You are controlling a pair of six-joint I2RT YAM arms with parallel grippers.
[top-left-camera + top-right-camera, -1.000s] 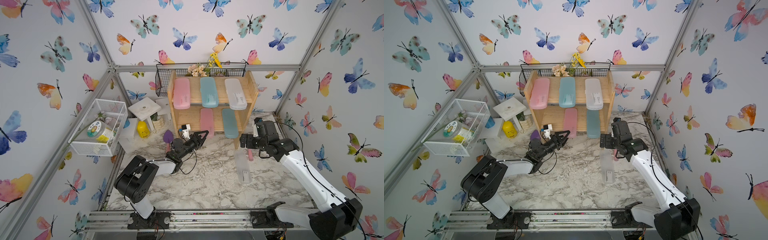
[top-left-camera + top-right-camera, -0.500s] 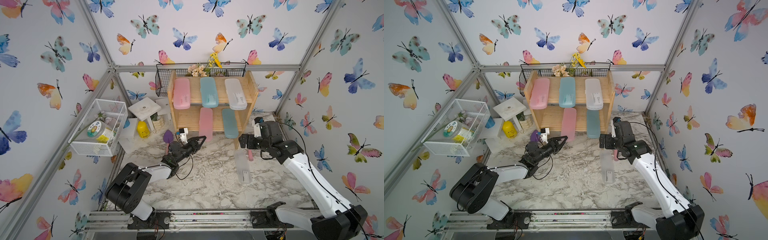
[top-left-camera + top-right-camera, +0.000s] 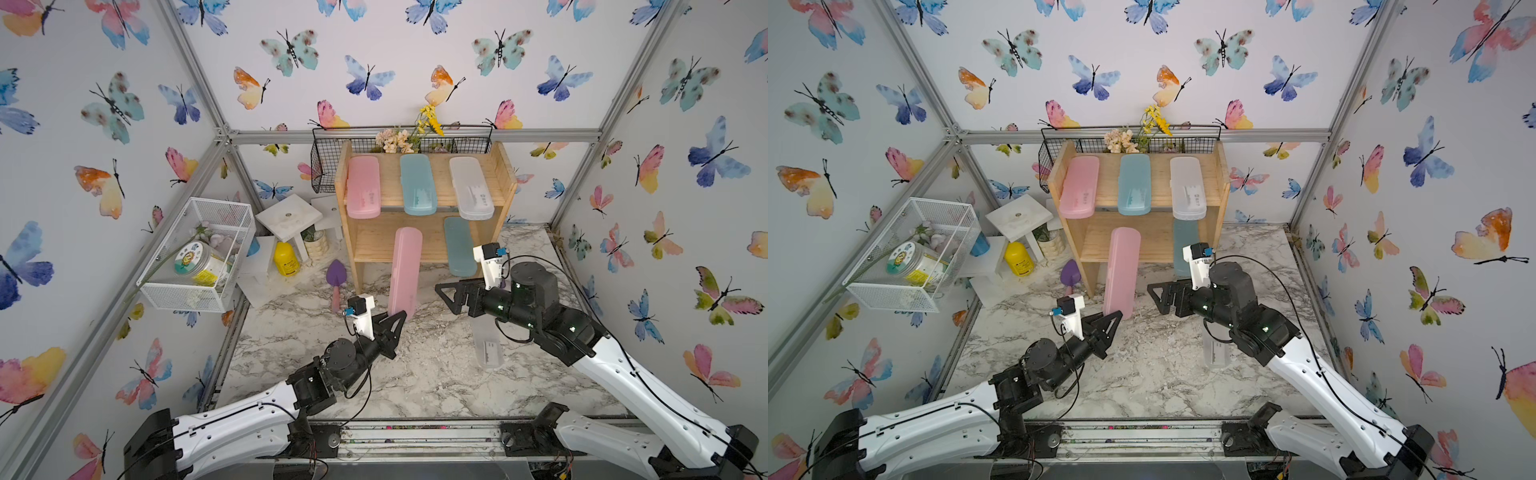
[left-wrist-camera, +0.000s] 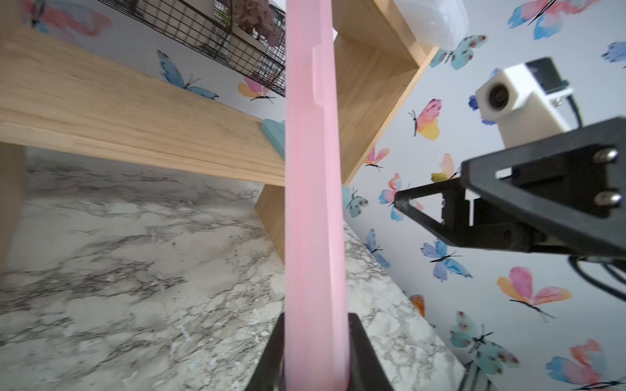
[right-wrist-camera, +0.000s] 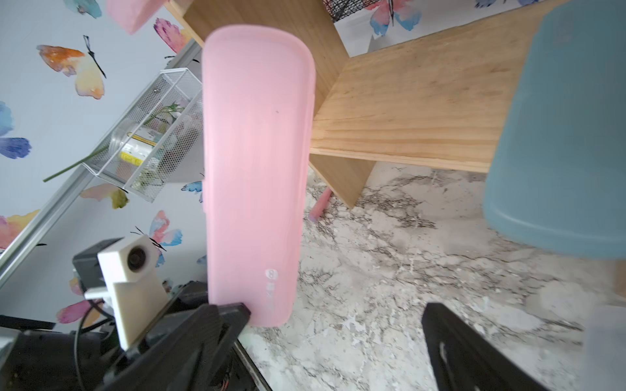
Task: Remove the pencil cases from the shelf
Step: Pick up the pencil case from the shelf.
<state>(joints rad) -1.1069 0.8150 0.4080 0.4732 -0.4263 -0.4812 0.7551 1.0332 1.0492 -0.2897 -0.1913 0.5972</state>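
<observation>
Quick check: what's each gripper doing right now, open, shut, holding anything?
Left gripper: shut on the lower translucent pink plastic pencil case.
Right gripper: open, holding nothing.

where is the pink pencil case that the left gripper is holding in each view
top view: held pink case at centre, sticking out of the lower tier.
top view: held pink case slightly left of centre.
left wrist: held pink case edge-on, a strip through the middle.
right wrist: held pink case broadside, between white wire basket and wood.
shared landmark: shelf lower board, behind the case.
</observation>
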